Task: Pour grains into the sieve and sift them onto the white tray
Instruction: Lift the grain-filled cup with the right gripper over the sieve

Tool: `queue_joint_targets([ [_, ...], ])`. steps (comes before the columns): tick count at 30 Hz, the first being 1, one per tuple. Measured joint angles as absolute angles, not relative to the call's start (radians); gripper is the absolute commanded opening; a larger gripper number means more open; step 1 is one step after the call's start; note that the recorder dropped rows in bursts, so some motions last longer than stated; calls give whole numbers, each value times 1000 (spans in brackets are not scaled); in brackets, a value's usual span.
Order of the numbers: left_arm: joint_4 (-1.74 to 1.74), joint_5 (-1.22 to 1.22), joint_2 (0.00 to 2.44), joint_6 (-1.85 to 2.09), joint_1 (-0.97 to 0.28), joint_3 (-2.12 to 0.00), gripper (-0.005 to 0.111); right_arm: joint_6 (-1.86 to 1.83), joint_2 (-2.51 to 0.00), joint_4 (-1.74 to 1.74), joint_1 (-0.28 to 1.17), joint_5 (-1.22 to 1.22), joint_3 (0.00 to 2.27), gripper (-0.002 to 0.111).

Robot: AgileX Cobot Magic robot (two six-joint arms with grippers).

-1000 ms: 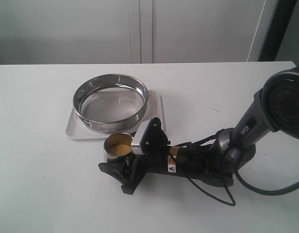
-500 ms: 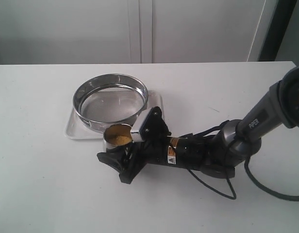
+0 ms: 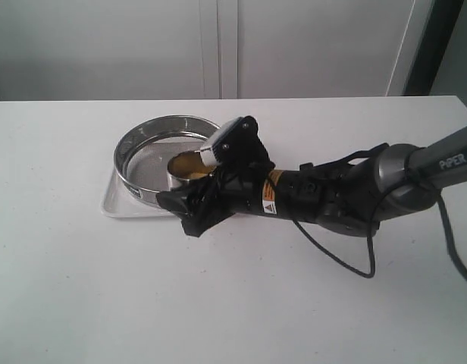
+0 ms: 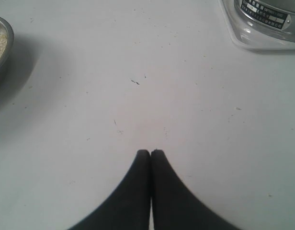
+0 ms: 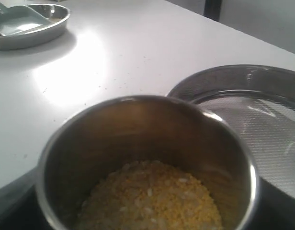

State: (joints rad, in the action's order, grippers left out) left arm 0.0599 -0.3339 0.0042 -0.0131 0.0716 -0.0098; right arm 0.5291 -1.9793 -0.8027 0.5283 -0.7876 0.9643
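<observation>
The steel sieve (image 3: 132,152) stands on the white tray (image 3: 114,203) at the back left of the table. My right gripper (image 3: 194,189) is shut on a small steel cup (image 3: 182,167), which it holds above the sieve's near right rim, leaning slightly toward the mesh. Yellow and pale grains (image 5: 152,196) lie in the bottom of the cup (image 5: 138,103), with the sieve (image 5: 255,117) just beyond it. My left gripper (image 4: 151,152) is shut on nothing over bare table, with the sieve (image 4: 267,7) and the tray (image 4: 253,42) ahead at a distance.
A steel bowl (image 4: 0,48) holding pale grain sits on the table near the left gripper. A shallow steel dish (image 5: 32,24) lies farther off in the right wrist view. The right arm (image 3: 340,193) stretches across the table from the right.
My right gripper has lifted the cup off the table in front of the tray and carried it back over the sieve's rim. The left gripper's state has not changed.
</observation>
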Motion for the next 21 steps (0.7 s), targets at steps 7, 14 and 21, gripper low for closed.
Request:
queue_joint_targets([
  [7, 60, -334, 4, -13, 72, -10, 0, 674, -1926, -812, 528, -590, 1053, 0],
  [14, 60, -334, 4, -13, 72, -10, 0, 815, -1921, -844, 528, -436, 1148, 0],
  [21, 60, -334, 4, -13, 72, -10, 0, 889, -1921, -869, 528, -225, 1263, 0],
])
